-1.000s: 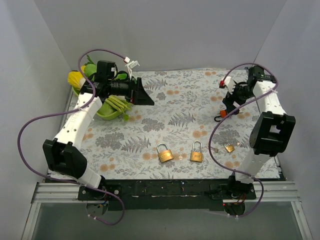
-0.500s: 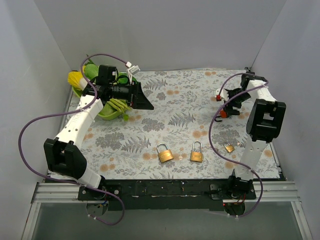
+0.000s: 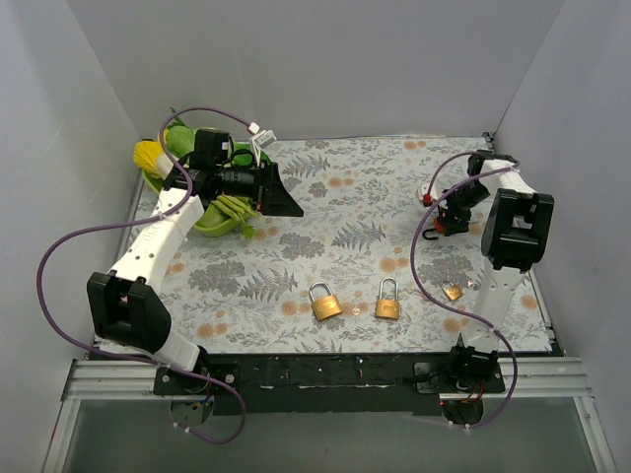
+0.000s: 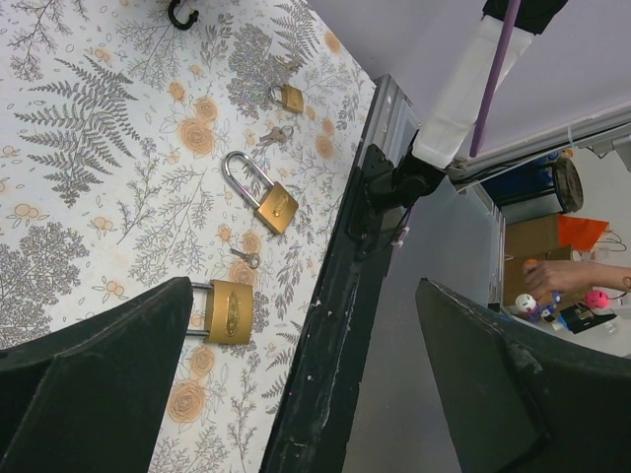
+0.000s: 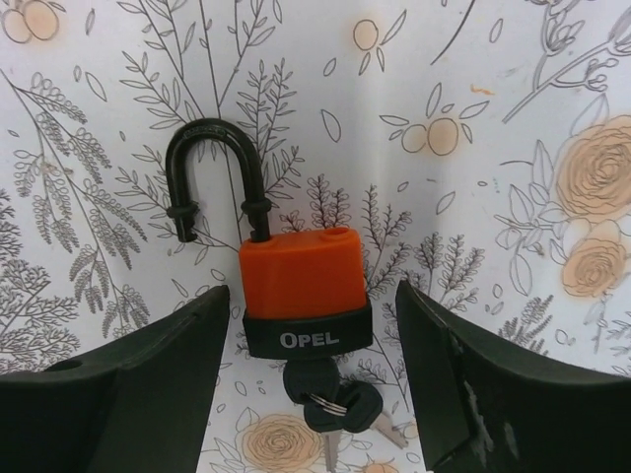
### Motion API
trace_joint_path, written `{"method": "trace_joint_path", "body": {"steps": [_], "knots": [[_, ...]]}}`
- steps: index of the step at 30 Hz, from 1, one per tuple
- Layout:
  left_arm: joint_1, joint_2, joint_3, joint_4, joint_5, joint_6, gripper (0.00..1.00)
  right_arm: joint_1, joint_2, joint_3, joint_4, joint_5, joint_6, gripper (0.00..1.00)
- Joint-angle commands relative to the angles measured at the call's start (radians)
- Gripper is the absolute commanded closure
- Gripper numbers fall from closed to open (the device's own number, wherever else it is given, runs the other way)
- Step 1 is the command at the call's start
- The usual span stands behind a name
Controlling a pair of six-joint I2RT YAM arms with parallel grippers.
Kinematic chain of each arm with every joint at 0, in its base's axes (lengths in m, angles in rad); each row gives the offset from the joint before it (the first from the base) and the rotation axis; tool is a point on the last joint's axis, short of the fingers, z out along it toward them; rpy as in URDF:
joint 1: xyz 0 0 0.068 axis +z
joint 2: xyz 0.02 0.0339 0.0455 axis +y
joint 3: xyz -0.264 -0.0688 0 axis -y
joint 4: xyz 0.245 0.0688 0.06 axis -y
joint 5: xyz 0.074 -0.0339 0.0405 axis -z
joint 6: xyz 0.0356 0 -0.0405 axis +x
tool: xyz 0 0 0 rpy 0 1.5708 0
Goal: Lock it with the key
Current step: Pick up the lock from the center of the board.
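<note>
Right gripper (image 5: 310, 330) has dropped around the smooth orange, black-shackled padlock (image 5: 301, 274)

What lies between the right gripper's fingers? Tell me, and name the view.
The orange padlock, its shackle open and keys in its base, lies between the fingers; the right wrist view shows it.

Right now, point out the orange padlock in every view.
Top external: orange padlock, far right of the floral mat.
Left wrist: only a black shackle at the top edge, probably its own.
Right wrist: centre, between the fingers of the right gripper, keys at its base.
Shared landmark: the floral mat.
</note>
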State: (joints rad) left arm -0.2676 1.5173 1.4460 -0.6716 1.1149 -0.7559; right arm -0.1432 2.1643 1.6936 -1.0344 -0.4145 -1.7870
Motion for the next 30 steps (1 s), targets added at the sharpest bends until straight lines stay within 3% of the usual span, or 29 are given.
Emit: {"method": "trace_joint_path", "body": {"steps": [1,2,6,8,11,12,15,18,23,27,30], "knots": [[0.004,-0.020,-0.010,0.012,0.016,0.013,0.02,0.010,0.061,0.072,-0.093,-0.001,0.020,0.26],[0.004,-0.019,-0.009,0.010,0.017,0.015,0.02,0.011,0.069,0.075,-0.099,0.002,0.023,0.28],[0.004,-0.005,0.011,-0.002,0.003,0.023,0.02,0.021,0.091,0.078,-0.128,0.022,0.032,0.52],[0.004,-0.003,0.016,-0.005,-0.012,0.027,0.02,0.022,0.086,0.083,-0.130,0.013,0.060,0.60],[0.004,-0.006,0.033,0.030,-0.098,0.000,0.02,0.027,0.066,0.145,-0.171,-0.047,0.144,0.84],[0.004,-0.006,0.033,0.047,-0.192,-0.052,0.02,0.028,0.060,0.173,-0.202,-0.070,0.165,0.98],[0.004,-0.008,0.034,0.095,-0.343,-0.117,0.02,0.033,0.020,0.267,-0.273,-0.170,0.270,0.99],[0.005,0.000,0.054,0.098,-0.415,-0.134,0.02,0.048,-0.100,0.207,-0.274,-0.257,0.297,0.99],[0.005,0.046,0.117,-0.006,-0.204,-0.074,0.02,0.117,-0.270,0.117,-0.274,-0.384,0.383,0.99],[-0.008,0.032,0.084,-0.014,-0.063,0.010,0.02,0.258,-0.403,0.043,-0.276,-0.460,0.517,0.99],[-0.079,-0.015,0.032,-0.016,-0.097,0.116,0.02,0.333,-0.461,-0.005,-0.273,-0.559,0.619,0.99]]}}
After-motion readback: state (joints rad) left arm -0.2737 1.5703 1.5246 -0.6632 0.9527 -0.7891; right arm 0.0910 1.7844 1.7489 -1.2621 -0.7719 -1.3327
